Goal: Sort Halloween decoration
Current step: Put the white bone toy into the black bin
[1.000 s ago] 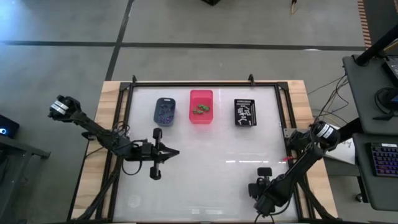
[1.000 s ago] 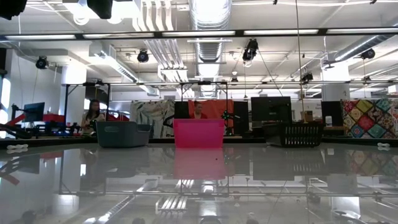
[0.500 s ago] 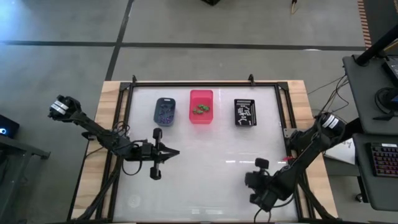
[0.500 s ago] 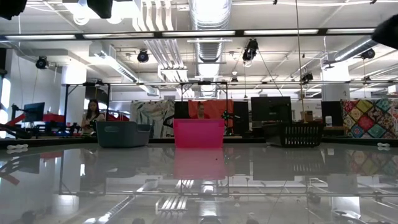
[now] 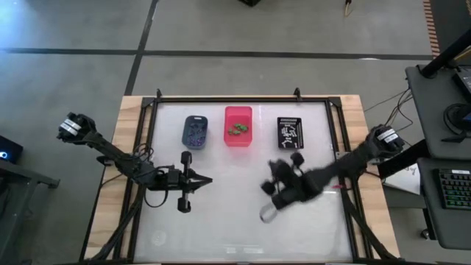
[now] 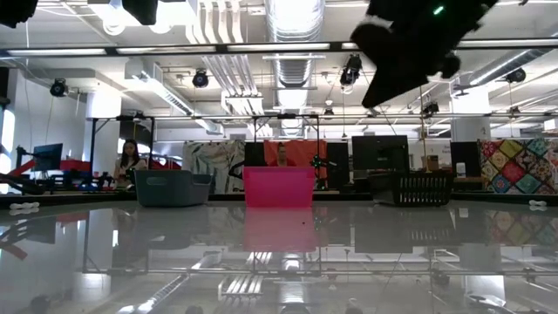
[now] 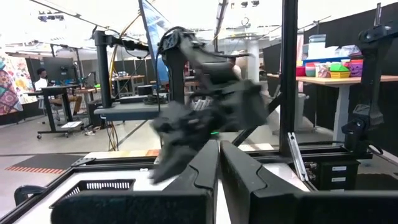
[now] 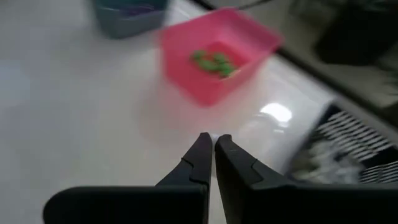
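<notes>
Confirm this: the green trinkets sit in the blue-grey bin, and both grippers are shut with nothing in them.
Wrong bin. The green trinkets sit in the pink bin, as the high view shows. The rest holds only in part: the left gripper is shut with nothing in it, but the right gripper is shut on a small, thin pale piece.

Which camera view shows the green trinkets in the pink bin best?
The right wrist view: the green trinkets are largest there, clustered in the pink bin. The high view shows them as a small speck. The low view shows only the bin's wall; the left wrist view shows neither.
</notes>
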Controlling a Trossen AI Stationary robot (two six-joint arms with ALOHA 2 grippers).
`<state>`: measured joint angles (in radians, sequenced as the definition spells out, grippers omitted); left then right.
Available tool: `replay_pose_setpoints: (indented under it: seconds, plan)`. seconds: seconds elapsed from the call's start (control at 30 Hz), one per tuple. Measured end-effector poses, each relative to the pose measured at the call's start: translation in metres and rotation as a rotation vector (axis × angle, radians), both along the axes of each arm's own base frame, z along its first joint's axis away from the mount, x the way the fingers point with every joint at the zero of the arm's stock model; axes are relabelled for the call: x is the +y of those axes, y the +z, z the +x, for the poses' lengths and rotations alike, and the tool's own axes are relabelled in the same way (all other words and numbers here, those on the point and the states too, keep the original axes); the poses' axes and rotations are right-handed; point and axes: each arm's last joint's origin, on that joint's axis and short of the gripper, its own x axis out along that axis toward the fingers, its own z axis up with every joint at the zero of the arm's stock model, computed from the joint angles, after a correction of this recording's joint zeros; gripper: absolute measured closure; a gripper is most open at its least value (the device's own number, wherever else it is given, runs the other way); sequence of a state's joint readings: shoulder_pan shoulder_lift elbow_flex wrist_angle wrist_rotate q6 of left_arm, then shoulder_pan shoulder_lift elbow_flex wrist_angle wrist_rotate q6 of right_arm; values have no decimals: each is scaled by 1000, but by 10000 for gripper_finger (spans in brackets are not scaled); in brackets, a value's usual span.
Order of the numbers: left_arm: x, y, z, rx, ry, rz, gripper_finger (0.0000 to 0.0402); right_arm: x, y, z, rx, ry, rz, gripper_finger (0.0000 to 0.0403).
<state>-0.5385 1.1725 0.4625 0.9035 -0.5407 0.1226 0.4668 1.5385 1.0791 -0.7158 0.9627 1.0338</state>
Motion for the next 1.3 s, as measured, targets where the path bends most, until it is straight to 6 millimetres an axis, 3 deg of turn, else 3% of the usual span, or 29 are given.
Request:
replay_pose_setpoints:
  seconds: [0.13, 0.3, 0.5, 0.6, 0.77, 1.0, 1.17, 1.3]
  plan:
    - [0, 0, 0, -2, 0, -1, 402, -59, 9, 10, 117, -111, -74, 394]
    - [0, 0, 0, -2, 1, 3, 402, -129, 24, 5, 219, -220, -43, 394]
    - [0, 0, 0, -1, 5, 21, 402, -183, 30, -15, 288, -274, 48, 394]
    - [0, 0, 0, 0, 10, 20, 402, -190, 26, -27, 233, -288, 41, 394]
    - [1, 0, 0, 2, 17, -18, 402, -185, 6, -47, 45, -248, 54, 394]
    - [-1, -5, 3, 19, 8, -77, 402, -182, -27, -74, -169, -362, 48, 394]
    - [-2, -8, 5, 32, 19, -71, 402, -181, -43, -80, -332, -394, 65, 381]
    - [-3, -8, 8, 34, 43, -71, 402, -181, -48, -81, -347, -400, 69, 349]
